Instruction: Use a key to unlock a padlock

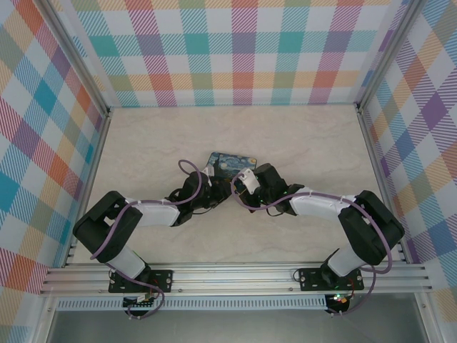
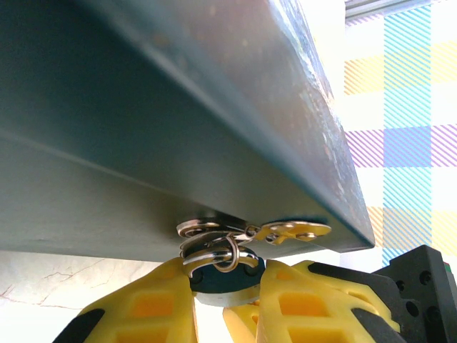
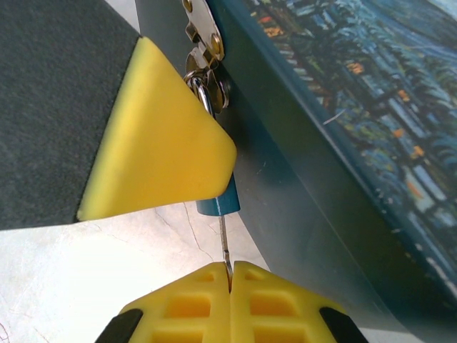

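Yellow fingers of the left gripper (image 2: 226, 289) clamp the blue padlock (image 3: 217, 205), which is hooked to the hasp (image 2: 289, 230) on the side of the painted box (image 1: 230, 161), mid-worktop (image 1: 307, 143). The right gripper (image 3: 230, 277) pinches the thin key (image 3: 224, 239) between its 2 closed fingers, the key's far end meeting the padlock's base.

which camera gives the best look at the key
Right wrist view: the key is a thin sliver running from the blue padlock down into the shut right claw. In the left wrist view the padlock hides it; from the top it is too small to make out.
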`<action>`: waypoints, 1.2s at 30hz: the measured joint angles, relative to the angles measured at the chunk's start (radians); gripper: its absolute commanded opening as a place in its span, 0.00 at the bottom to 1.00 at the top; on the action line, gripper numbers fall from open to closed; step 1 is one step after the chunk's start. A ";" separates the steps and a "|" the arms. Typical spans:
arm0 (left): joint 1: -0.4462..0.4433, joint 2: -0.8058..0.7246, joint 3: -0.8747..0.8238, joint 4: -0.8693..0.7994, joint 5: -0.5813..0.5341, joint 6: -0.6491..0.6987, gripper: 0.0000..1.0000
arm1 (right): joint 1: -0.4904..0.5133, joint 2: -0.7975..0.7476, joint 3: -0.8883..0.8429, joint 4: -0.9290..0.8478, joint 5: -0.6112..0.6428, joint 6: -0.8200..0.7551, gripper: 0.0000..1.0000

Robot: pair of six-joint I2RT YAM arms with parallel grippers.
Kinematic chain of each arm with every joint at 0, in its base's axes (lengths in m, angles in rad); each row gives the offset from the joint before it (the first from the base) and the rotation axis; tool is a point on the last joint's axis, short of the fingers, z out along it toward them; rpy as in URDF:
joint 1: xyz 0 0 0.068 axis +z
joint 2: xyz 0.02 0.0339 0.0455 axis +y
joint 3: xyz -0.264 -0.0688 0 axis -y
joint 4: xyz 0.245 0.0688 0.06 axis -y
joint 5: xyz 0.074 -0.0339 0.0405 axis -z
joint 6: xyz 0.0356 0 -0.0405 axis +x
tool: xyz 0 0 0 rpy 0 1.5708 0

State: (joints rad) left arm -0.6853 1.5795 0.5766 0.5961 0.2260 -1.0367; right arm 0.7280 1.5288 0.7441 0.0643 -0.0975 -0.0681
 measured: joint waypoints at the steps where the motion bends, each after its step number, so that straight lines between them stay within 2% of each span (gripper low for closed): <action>1: 0.000 0.000 0.000 0.000 0.000 0.000 0.05 | 0.000 0.000 0.000 0.002 0.000 0.000 0.06; 14: 0.003 -0.034 0.000 -0.018 -0.028 -0.021 0.05 | 0.000 0.000 0.000 0.055 0.008 -0.003 0.06; 27: 0.003 -0.036 0.000 -0.027 -0.027 -0.026 0.05 | 0.003 0.010 0.014 0.038 0.023 -0.102 0.06; 36: 0.007 -0.036 0.003 -0.056 -0.028 -0.026 0.04 | 0.013 0.033 0.023 0.041 0.023 -0.112 0.06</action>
State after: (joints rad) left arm -0.6785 1.5433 0.5800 0.5404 0.1982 -1.0630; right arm 0.7410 1.5616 0.7670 0.1055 -0.0750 -0.1799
